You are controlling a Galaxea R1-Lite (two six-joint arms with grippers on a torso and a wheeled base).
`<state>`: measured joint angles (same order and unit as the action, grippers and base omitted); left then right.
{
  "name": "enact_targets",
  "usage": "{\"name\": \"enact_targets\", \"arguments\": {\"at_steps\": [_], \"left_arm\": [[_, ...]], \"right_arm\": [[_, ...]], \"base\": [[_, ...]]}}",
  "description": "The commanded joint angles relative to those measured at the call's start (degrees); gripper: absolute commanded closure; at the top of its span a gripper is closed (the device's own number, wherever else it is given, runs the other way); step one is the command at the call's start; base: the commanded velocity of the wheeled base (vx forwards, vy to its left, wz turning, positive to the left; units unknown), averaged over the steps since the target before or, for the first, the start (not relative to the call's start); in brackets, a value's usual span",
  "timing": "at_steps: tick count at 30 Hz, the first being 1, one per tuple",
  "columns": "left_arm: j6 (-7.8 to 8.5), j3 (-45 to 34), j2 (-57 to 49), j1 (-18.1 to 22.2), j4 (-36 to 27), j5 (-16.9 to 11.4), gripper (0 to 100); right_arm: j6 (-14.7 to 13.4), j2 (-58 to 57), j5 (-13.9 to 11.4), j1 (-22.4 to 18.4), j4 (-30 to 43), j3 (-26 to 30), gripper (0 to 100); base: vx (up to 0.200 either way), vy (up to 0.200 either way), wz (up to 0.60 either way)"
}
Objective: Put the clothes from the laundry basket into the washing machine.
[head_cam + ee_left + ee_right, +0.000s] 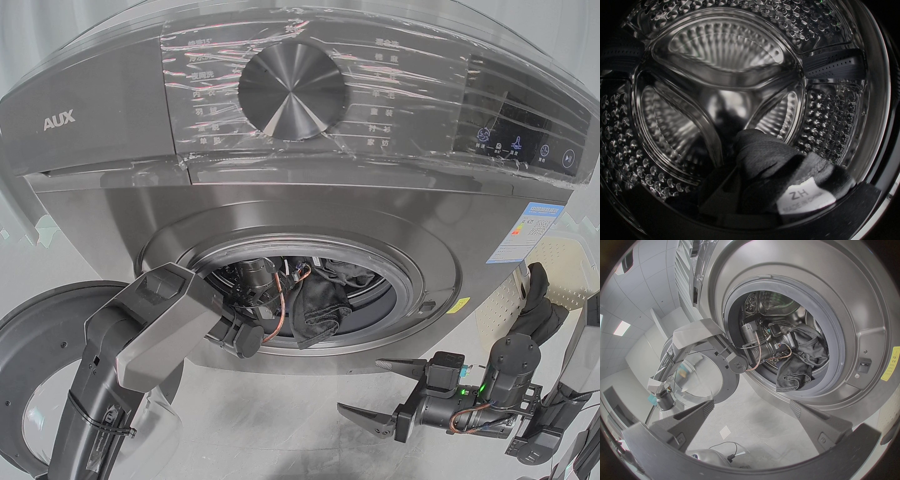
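Looking into the washer [375, 212], we see black clothes [319, 309] draped over its door rim by our left end effector [786, 343], whose grip we cannot tell. Our right end effector [358, 385] hangs spread below the opening.

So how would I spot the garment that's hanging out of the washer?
Find the big grey washer and its round opening. A black garment droops over the opening's lower rim, half inside the drum. The other dark cloth hangs on the white basket instead.
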<state>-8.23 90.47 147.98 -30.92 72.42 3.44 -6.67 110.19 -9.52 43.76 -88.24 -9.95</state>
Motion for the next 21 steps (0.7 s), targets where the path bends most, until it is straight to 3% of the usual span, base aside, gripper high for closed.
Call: {"name": "enact_targets", "arguments": {"at_steps": [1, 6, 11, 21], "left_arm": [[0.05, 0.6, -0.1, 0.5, 0.0, 0.3, 0], [-0.12, -5.9, -4.7, 0.3, -1.1, 0.5, 0], [-0.38, -18.0, -12.3, -0.2, -7.5, -2.3, 0], [0.14, -28.5, -17.2, -1.0, -12.3, -7.0, 0]], "right_arm": [[0.0, 0.1, -0.1, 0.0, 0.0, -0.1, 0], [0.0, 0.1, -0.1, -0.1, 0.0, -0.2, 0], [0.0, 0.1, -0.1, 0.0, 0.0, -0.3, 0], [0.0, 0.1, -0.1, -0.3, 0.0, -0.5, 0]], "base": [[0.000, 0.000, 0.00], [0.000, 0.000, 0.00], [0.000, 0.000, 0.00], [0.000, 0.000, 0.00]]}}
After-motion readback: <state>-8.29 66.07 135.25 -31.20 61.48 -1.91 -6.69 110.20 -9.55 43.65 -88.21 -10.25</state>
